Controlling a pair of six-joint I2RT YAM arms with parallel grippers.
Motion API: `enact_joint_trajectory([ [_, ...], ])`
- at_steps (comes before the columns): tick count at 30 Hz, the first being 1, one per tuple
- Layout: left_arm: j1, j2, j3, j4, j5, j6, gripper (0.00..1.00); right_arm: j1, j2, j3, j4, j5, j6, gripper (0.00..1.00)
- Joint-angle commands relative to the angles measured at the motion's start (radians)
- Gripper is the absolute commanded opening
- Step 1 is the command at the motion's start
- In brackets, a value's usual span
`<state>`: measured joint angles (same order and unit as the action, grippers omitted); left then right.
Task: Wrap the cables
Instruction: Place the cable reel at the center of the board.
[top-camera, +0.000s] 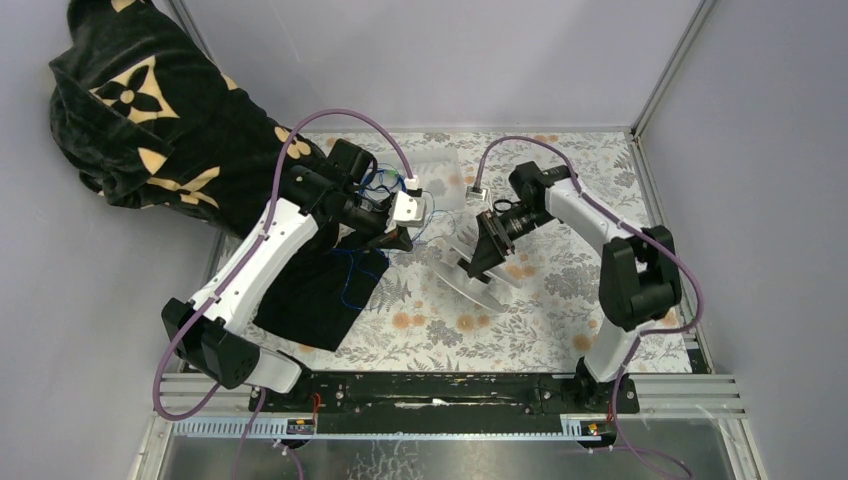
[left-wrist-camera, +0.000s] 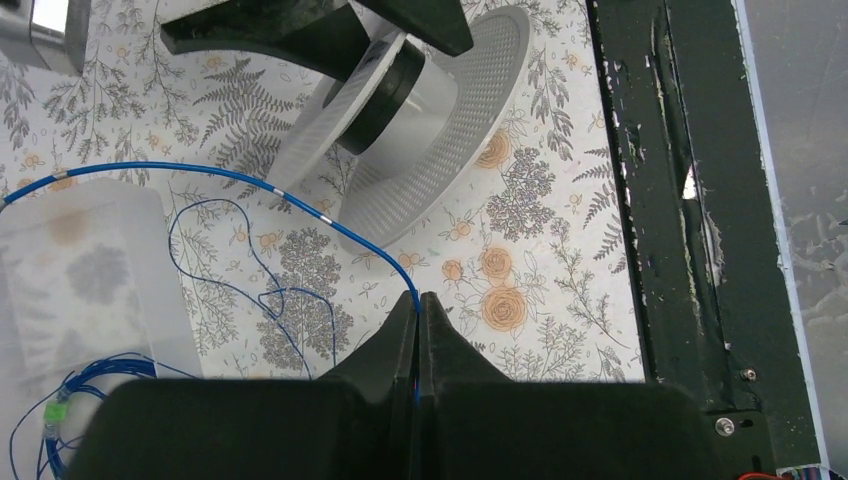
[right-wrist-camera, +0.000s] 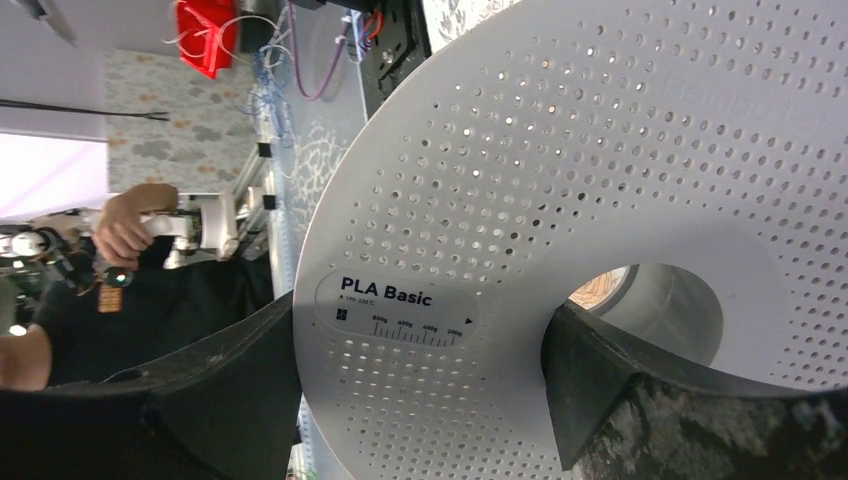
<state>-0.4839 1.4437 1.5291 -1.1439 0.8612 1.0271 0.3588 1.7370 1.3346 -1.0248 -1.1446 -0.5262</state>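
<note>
The left fingers (left-wrist-camera: 445, 350) pinch shut on a blue cable (left-wrist-camera: 200, 172), while the right fingers (right-wrist-camera: 200, 385), spread wide, clasp the white spool (right-wrist-camera: 600, 150).

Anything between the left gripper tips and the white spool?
Left wrist view: the blue cable, over floral table cover. The blue cable pinched in the left gripper arcs away close past the white spool rim.
</note>
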Motion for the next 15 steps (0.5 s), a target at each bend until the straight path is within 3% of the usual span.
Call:
enact_joint_trajectory([
  [1, -0.007, -0.023, -0.013, 0.062, 0.026, -0.016, 0.0, -0.008, 0.085, 0.104, -0.21, -0.172, -0.162, 0.43],
  [5, -0.007, -0.025, -0.023, 0.063, 0.034, 0.009, 0.0, -0.015, 0.2, 0.164, -0.424, -0.222, -0.359, 0.44],
  [11, -0.015, -0.031, -0.035, 0.064, 0.039, 0.028, 0.0, -0.043, 0.252, 0.181, -0.423, -0.227, -0.346, 0.5],
  [15, -0.023, -0.039, -0.052, 0.092, 0.039, 0.016, 0.0, -0.068, 0.262, 0.164, -0.335, -0.212, -0.226, 0.56],
])
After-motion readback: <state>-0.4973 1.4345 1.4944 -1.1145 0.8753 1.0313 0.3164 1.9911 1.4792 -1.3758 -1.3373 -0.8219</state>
